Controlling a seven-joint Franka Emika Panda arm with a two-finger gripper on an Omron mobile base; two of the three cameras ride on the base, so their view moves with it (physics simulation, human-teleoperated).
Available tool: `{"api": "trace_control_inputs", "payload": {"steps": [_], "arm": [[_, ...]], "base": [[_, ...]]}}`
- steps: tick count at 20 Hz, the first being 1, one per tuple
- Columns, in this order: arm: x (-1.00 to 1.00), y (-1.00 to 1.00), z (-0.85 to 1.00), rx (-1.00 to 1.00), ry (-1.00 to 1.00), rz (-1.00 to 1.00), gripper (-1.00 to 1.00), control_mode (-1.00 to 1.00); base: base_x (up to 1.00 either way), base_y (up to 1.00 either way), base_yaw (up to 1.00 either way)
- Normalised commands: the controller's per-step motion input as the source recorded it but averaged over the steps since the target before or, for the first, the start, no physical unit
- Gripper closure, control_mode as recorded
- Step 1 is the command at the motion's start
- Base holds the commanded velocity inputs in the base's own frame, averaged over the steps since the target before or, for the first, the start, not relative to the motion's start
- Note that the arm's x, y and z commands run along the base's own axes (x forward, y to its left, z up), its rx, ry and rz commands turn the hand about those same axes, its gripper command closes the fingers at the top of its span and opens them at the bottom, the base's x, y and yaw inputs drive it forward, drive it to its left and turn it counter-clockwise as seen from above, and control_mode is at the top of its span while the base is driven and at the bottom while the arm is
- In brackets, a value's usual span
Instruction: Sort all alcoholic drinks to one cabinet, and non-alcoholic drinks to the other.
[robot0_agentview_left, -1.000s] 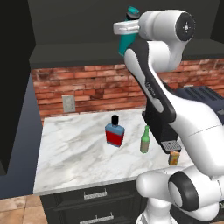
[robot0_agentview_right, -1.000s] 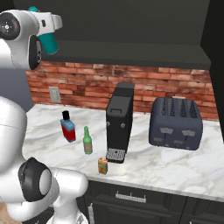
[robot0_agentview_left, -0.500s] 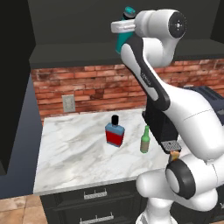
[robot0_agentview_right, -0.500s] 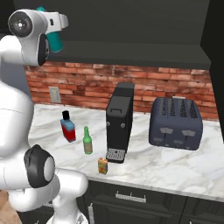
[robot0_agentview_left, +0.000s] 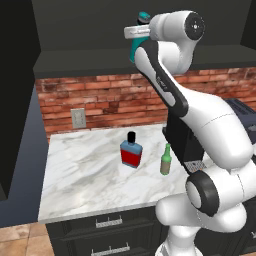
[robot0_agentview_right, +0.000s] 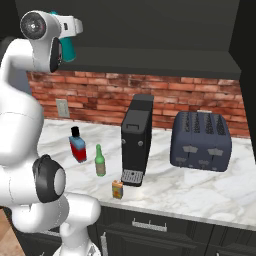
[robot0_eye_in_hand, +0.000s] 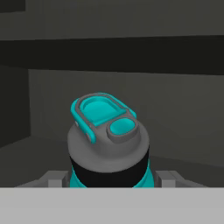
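The coffee machine (robot0_agentview_right: 137, 140) is taken as the landmark, standing on the counter (robot0_agentview_right: 210, 187) against the brick wall (robot0_agentview_right: 170, 97). To its right, the toaster (robot0_agentview_right: 200, 141) is found, set apart from it. Just before its front left corner, near the counter edge, the carton (robot0_agentview_right: 117, 190) is seen. Left of it stands the slim bottle (robot0_agentview_right: 100, 161), and further left and slightly back, the flask bottle (robot0_agentview_right: 77, 145). Behind the flask, a wall outlet (robot0_agentview_right: 62, 107) is set in the wall. High above and left of the machine, the tall bottle (robot0_agentview_right: 67, 47) is held up at the upper cabinet (robot0_eye_in_hand: 131, 52) opening, clasped by the gripper (robot0_agentview_left: 137, 35).
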Motion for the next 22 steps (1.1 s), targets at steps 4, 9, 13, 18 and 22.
{"api": "trace_control_inputs", "payload": {"steps": [4,9,13,18,22], "arm": [[0.33,0.00,-0.07,0.01,0.01,0.00,1.00,-1.00],[0.24,0.00,-0.06,0.00,0.00,0.00,1.00,-1.00],[0.25,0.00,-0.07,0.00,0.00,0.00,1.00,-1.00],[0.30,0.00,-0.02,0.00,0.00,0.00,1.00,-1.00],[0.28,0.00,-0.03,0.00,0.02,0.00,1.00,-1.00]], "base": [[0.00,0.00,0.00],[0.00,0.00,0.00],[0.00,0.00,0.00],[0.00,0.00,0.00],[0.00,0.00,0.00]]}}
